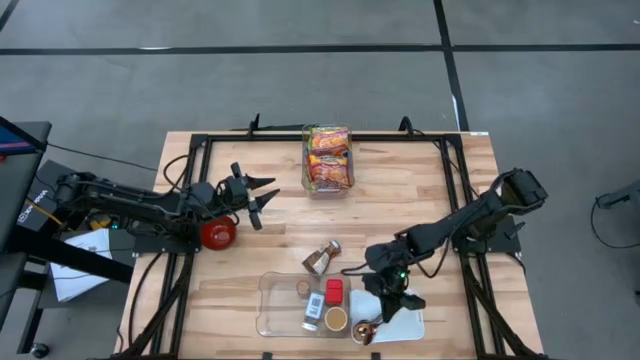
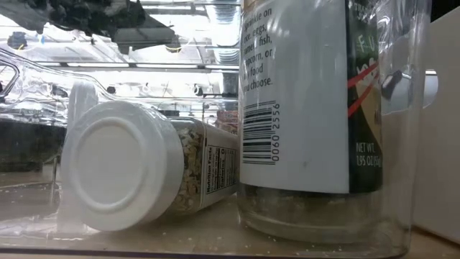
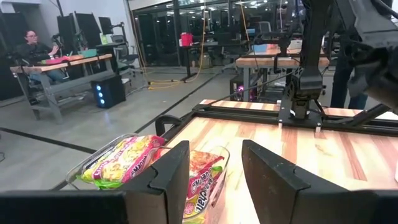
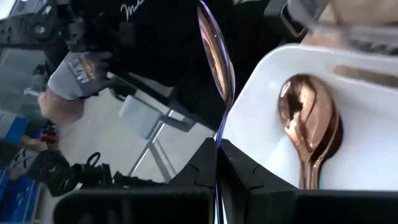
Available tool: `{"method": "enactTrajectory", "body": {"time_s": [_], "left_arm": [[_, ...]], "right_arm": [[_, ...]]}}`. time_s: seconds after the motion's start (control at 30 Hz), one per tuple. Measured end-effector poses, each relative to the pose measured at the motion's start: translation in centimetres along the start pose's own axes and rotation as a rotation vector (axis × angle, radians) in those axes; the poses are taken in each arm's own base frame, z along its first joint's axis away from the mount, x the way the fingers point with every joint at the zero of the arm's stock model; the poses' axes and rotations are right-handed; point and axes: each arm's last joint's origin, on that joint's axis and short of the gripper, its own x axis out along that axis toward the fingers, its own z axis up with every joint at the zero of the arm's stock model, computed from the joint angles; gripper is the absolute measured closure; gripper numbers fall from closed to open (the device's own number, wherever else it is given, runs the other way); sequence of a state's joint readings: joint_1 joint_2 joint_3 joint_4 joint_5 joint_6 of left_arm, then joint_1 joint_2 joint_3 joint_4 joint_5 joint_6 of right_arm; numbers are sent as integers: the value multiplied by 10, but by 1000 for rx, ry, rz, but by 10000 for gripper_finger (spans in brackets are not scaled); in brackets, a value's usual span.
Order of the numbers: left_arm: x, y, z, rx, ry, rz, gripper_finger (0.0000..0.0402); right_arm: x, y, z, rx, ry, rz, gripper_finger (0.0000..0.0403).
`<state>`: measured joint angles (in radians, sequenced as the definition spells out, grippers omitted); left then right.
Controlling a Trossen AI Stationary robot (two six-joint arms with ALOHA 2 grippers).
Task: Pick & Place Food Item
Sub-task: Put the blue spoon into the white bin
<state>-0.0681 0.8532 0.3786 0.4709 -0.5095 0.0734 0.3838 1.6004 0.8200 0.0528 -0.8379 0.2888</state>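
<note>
The food items, packets of instant noodles (image 1: 328, 157) in orange and yellow wrappers, lie stacked in a clear container (image 1: 345, 183) at the far middle of the wooden bench (image 1: 430, 190), close to the black frame (image 1: 205, 138) that runs along its edge. The left wrist view looks past its own two dark fingers (image 3: 169, 174) at the same packets (image 3: 121, 162), which sit in the container beyond the fingertips without touching them. The left end effector (image 1: 262, 195) hovers over the bench to the left of the container, apart from it, its jaws standing partly open with nothing between them. Just beside the left arm, near the bench's left edge, sits a red round object (image 1: 217, 234). Toward the near middle, a small jar (image 1: 322, 258) lies tilted on the wood, and just in front of it stands a clear tray (image 1: 270, 310) holding several bottles and jars, among them a red-capped one (image 1: 334, 291). The low view sits right against this tray and shows a jar with a white lid (image 2: 118, 167) lying on its side next to an upright labelled bottle (image 2: 313, 93). To the right of the tray is a white tray (image 1: 408, 322) with a copper-coloured spoon (image 4: 311, 127) in it. The right end effector (image 1: 386, 290) is held above that white tray, its jaws pinched tight on the thin handle of a shiny utensil (image 4: 217, 56) that stands up between them.
</note>
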Motion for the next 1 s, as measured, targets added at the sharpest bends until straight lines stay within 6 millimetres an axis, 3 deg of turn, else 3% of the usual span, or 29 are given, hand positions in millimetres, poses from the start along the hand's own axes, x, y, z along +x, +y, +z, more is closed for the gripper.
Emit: {"method": "enactTrajectory", "body": {"time_s": [0.33,0.6,1.0], "left_arm": [[0,0,-2,6,16,-12,261],[0,-1,-2,8,18,-36,261],[7,-6,-10,20,56,-59,261]], "right_arm": [[13,-21,-7,14,44,71,403],[10,-38,-12,31,59,72,403],[9,-40,-16,14,84,65,403]]}}
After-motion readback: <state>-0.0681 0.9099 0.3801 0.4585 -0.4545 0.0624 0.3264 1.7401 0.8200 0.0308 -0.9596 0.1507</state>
